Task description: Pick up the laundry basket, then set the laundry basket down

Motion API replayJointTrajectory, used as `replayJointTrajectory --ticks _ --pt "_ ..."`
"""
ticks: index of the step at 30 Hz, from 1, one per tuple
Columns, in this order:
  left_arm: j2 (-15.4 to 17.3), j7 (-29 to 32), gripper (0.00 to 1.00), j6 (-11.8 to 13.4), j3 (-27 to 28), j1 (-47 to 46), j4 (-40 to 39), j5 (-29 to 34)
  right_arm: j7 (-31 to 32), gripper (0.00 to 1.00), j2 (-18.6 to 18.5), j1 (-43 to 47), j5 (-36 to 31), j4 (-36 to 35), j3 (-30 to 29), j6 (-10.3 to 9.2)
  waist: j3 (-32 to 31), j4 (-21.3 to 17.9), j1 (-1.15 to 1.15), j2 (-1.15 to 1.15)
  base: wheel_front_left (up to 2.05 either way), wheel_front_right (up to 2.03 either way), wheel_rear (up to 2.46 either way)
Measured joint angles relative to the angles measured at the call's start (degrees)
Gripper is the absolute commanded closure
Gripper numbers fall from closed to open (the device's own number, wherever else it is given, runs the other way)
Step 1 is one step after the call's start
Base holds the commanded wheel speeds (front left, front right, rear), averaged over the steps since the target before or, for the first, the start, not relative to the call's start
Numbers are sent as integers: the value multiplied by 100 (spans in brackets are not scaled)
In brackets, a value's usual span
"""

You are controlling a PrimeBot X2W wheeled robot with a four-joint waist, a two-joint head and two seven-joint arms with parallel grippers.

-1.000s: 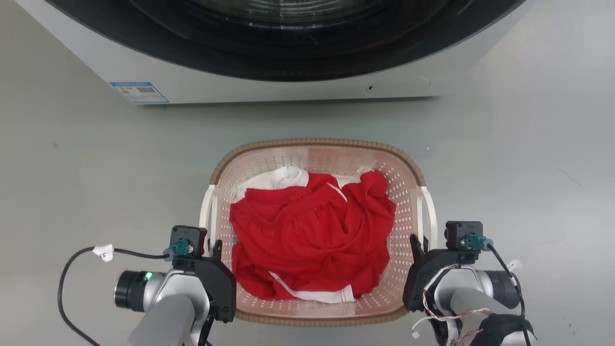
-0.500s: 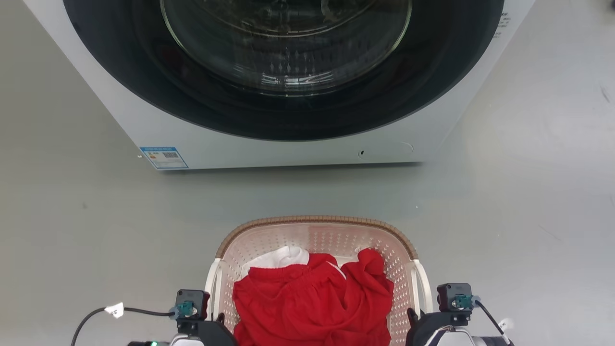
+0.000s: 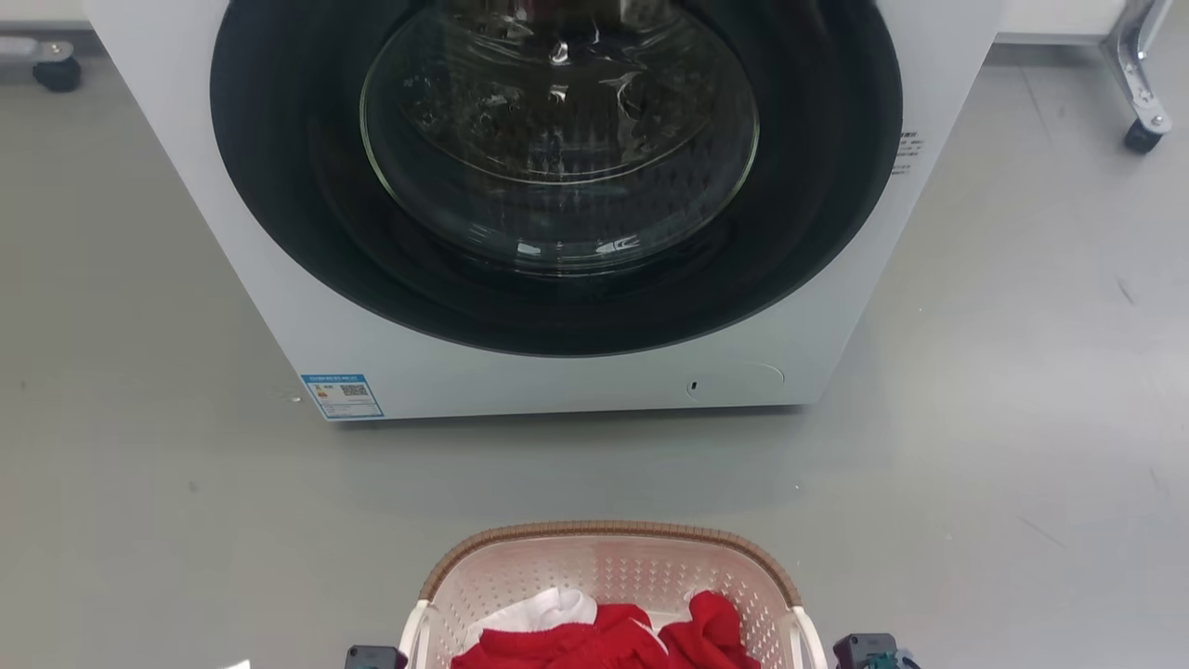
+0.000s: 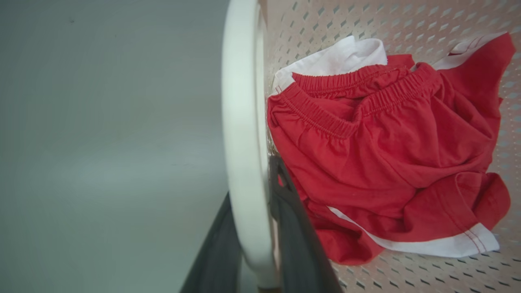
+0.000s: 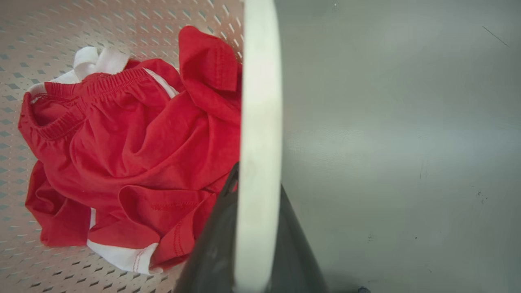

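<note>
The laundry basket, pale pink and perforated with a brown woven rim, sits at the bottom edge of the head view, in front of the washer. Red clothes with white trim lie in it. In the left wrist view my left gripper is shut on the basket's white left loop handle, one dark finger on each side. My right gripper is shut the same way on the white right handle. In the head view, the two wrist camera boxes peek up beside the basket.
A white front-loading washer with a round glass door, closed, stands straight ahead, a strip of grey floor between it and the basket. Caster wheels stand at the far left and far right.
The head camera has tilted up: the basket and arms slid to the bottom edge and more of the washer door came into view. Both grippers stay at the basket's sides.
</note>
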Motion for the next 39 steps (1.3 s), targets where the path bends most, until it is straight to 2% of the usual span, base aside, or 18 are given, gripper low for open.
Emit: replayJointTrajectory --ticks 39 --pt "51 439 100 208 -569 398 -259 -533 311 100 -25 220 446 155 392 -9 -398 -146 1 1 0 0 0"
